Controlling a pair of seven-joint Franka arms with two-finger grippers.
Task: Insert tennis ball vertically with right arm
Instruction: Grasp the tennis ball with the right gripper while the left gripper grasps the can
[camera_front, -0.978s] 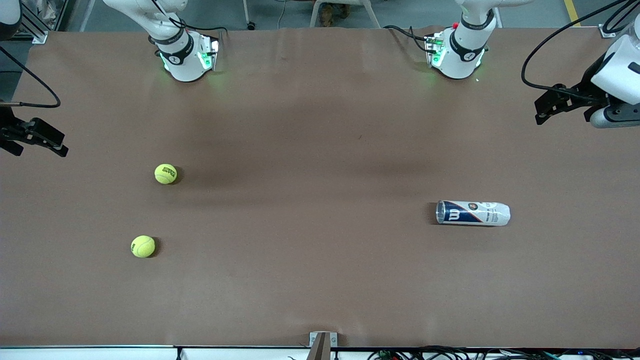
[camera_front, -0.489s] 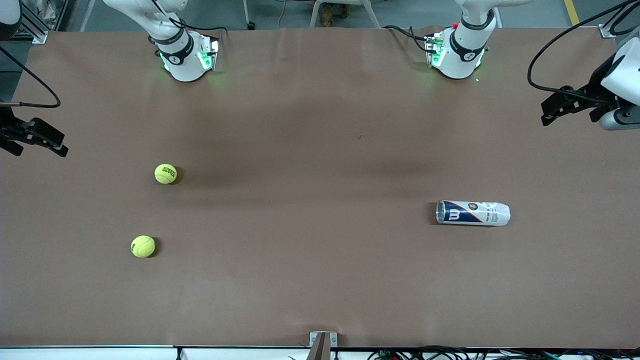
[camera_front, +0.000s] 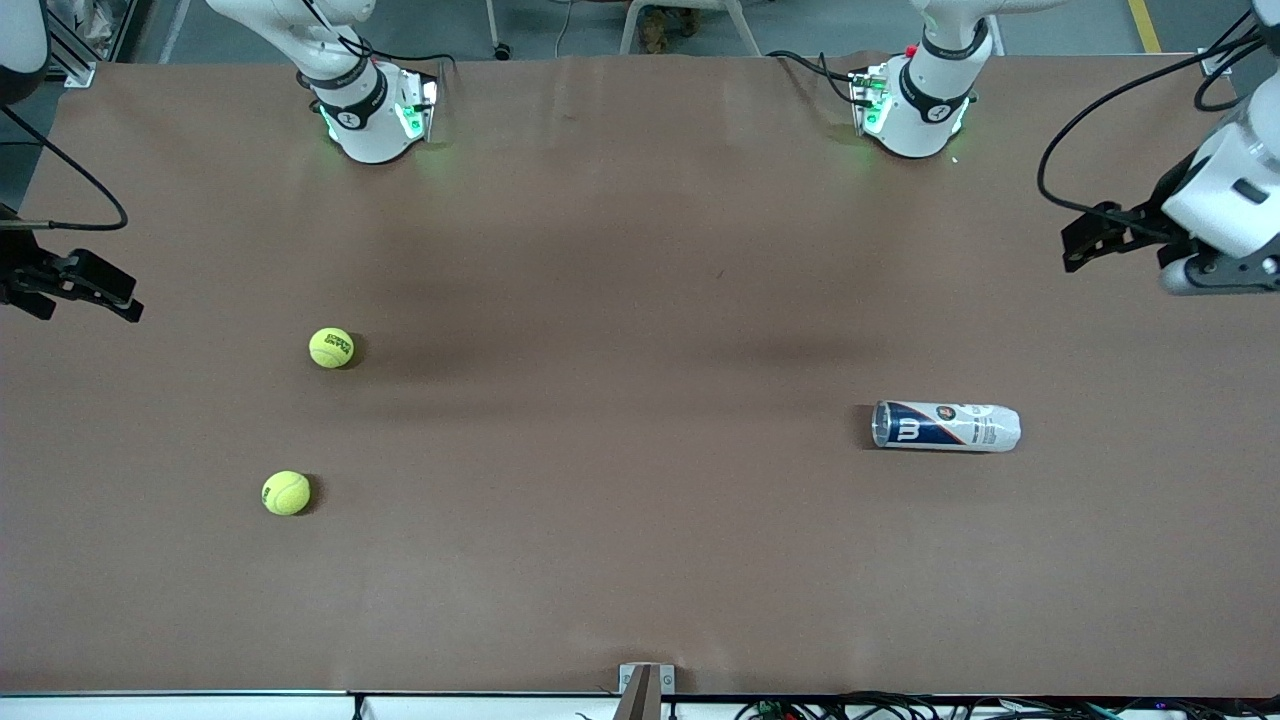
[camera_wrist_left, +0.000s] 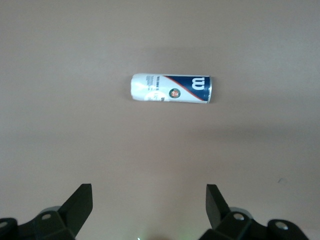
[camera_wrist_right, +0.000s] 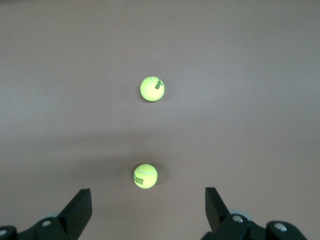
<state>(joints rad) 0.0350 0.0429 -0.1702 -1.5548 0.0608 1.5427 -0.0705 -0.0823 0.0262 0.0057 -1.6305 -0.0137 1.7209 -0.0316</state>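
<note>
Two yellow tennis balls lie toward the right arm's end of the table, one (camera_front: 331, 347) farther from the front camera than the other (camera_front: 286, 493). My right gripper (camera_front: 88, 298) hangs open and empty over that end's edge. In the right wrist view both balls (camera_wrist_right: 145, 176) (camera_wrist_right: 152, 88) lie ahead of the open right gripper (camera_wrist_right: 148, 192). A blue-and-white ball can (camera_front: 945, 426) lies on its side toward the left arm's end, its open mouth toward the balls. My left gripper (camera_front: 1118, 240) is open and empty in the air near that end; its own view shows the can (camera_wrist_left: 171, 88) ahead of the gripper (camera_wrist_left: 148, 190).
The brown table (camera_front: 640, 300) carries only the balls and the can. Both arm bases (camera_front: 372, 120) (camera_front: 915, 110) stand along the edge farthest from the front camera. A small bracket (camera_front: 645, 685) sits at the nearest edge.
The left arm's hand has swung slightly at its end of the table and the right gripper has edged a little. The balls and the can have not moved.
</note>
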